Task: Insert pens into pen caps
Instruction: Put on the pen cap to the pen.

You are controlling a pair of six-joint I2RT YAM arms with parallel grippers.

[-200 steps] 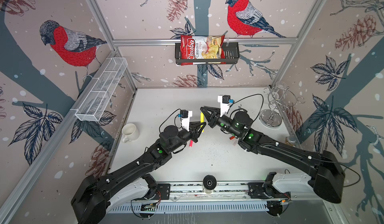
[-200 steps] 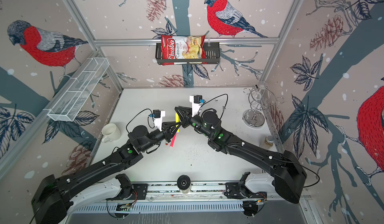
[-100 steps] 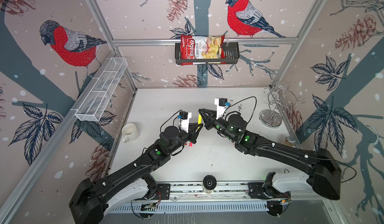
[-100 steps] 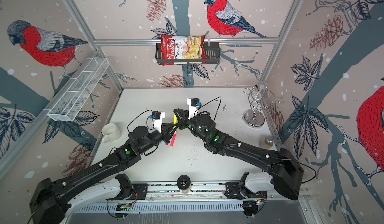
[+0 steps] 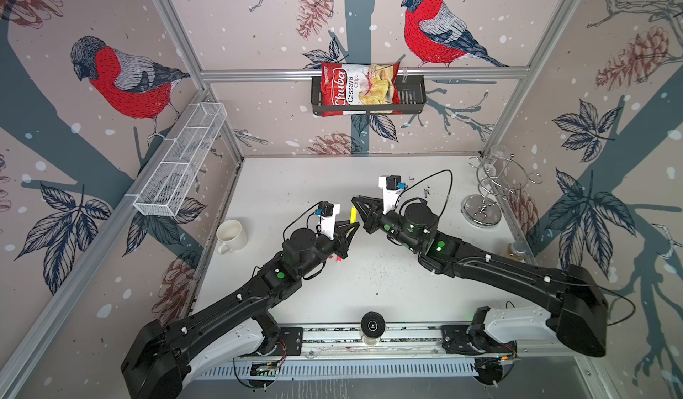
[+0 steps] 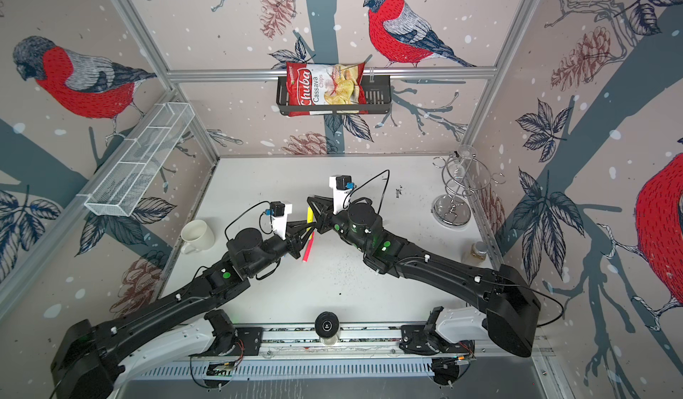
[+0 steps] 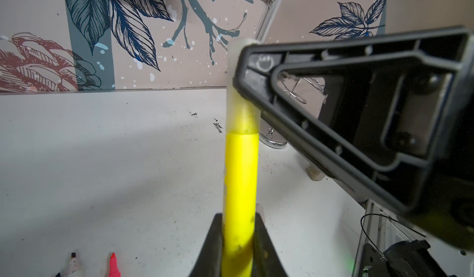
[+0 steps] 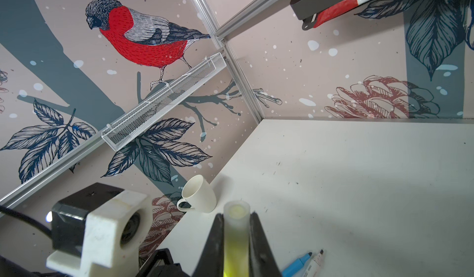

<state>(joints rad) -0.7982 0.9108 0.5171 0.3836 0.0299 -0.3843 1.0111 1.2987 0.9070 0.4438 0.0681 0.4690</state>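
My left gripper (image 7: 237, 216) is shut on the lower body of the yellow pen (image 7: 241, 185), holding it above the table's middle. A translucent whitish pen cap (image 7: 242, 114) sits over the pen's tip. My right gripper (image 8: 236, 215) is shut on that cap (image 8: 236, 227). In both top views the two grippers (image 5: 355, 226) (image 5: 354, 199) meet at the yellow pen (image 6: 309, 214). A neon pink pen (image 6: 308, 249) lies on the table under the left gripper. A blue pen (image 8: 298, 264) and a white-bodied pen (image 8: 316, 261) lie uncapped side by side. Other caps are hidden.
A white mug (image 5: 231, 234) stands near the left wall. A chrome wire rack (image 5: 484, 193) and a small jar (image 5: 517, 249) stand by the right wall. A mesh shelf (image 5: 181, 164) hangs on the left wall, and a chips basket (image 5: 367, 90) hangs on the back wall.
Both grippers have drifted slightly left together, still joined at the yellow pen and its cap. The right wrist has come a little closer to the left one.
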